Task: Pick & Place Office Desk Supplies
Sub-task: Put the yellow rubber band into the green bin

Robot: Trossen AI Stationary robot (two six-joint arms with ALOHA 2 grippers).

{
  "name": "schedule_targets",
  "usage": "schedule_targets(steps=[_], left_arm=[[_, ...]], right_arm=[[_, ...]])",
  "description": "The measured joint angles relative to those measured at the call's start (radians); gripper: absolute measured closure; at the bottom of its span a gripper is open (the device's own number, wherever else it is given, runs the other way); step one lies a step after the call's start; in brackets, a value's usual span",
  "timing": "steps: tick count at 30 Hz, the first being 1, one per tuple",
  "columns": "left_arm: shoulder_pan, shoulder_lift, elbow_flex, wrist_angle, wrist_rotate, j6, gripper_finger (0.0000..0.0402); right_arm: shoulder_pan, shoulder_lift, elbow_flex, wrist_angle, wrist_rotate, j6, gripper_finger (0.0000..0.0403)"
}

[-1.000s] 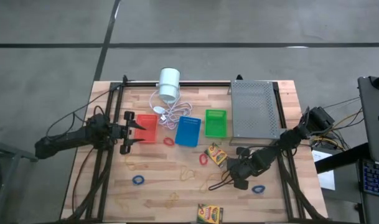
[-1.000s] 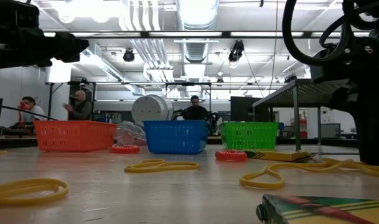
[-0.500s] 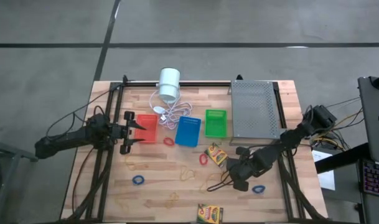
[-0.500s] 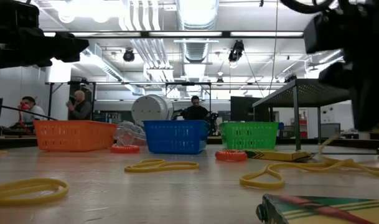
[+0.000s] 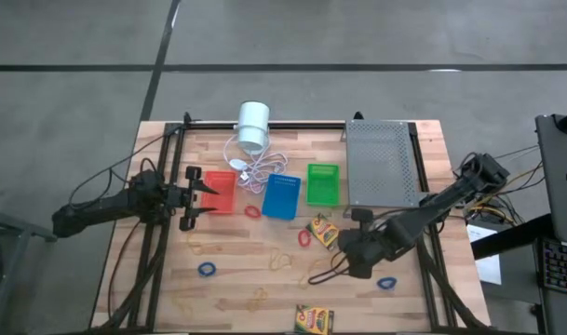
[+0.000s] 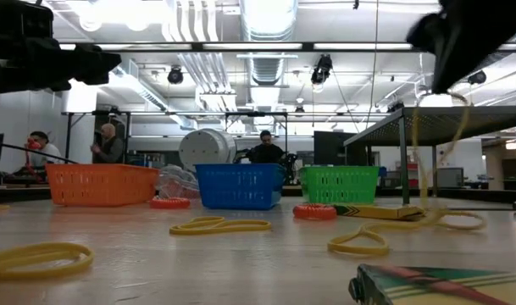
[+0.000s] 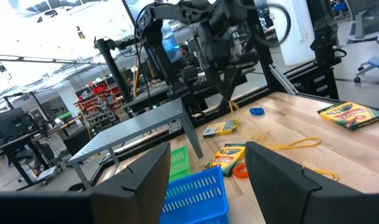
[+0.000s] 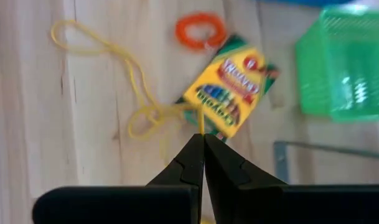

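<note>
your right gripper [image 8: 203,144] has its fingers pinched together on a tan rubber band [image 8: 139,118], the strand running from the tips down to the table. just beyond the tips lies a crayon box [image 8: 229,93], then a red rubber band [image 8: 200,30] and the green basket [image 8: 345,59]. your left gripper [image 5: 197,196] waits with fingers apart beside the red-orange basket [image 5: 219,191]. judged from this, most supplies remain unsorted.
</note>
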Motion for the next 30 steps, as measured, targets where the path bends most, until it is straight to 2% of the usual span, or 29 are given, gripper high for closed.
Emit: schedule_targets(steps=[9,17,24,30], left_arm=[[0.000,0.000,0.000,0.000,0.000,0.000,0.0192],[0.000,0.000,0.000,0.000,0.000,0.000,0.0192],[0.000,0.000,0.000,0.000,0.000,0.000,0.0192],[0.000,0.000,0.000,0.000,0.000,0.000,0.0192]], right_arm=[[-0.013,-0.091,0.082,0.002,0.196,-0.116,0.0395],[-0.084,-0.214,0.112,0.002,0.392,-0.147,0.0395],[-0.214,-0.323,0.123,0.009,0.414,-0.304,0.0394],[-0.349,-0.372,0.139,0.017,0.362,-0.408,0.0394]])
